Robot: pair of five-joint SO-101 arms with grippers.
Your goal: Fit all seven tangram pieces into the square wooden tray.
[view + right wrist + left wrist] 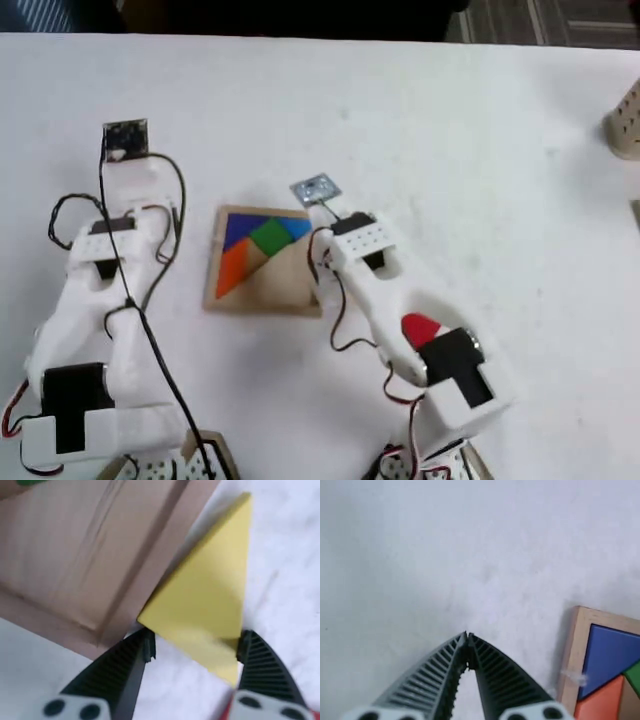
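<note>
The square wooden tray (212, 270) lies mid-table with two blue pieces (240, 230), a green piece (270, 236) and an orange piece (235, 268) along its far and left sides; the rest of its floor is bare wood. My right gripper (196, 642) is at the tray's right rim (165, 555), its fingers closed against a yellow triangle (210, 585) that tilts over that rim. A red piece (420, 328) shows by the right arm's lower section. My left gripper (468, 640) is shut with nothing in it, over bare table left of the tray (570, 650).
The left arm (110, 250) stands left of the tray with cables trailing from it. The right arm's wrist camera shows just behind the tray. A pale perforated object (625, 125) sits at the far right edge.
</note>
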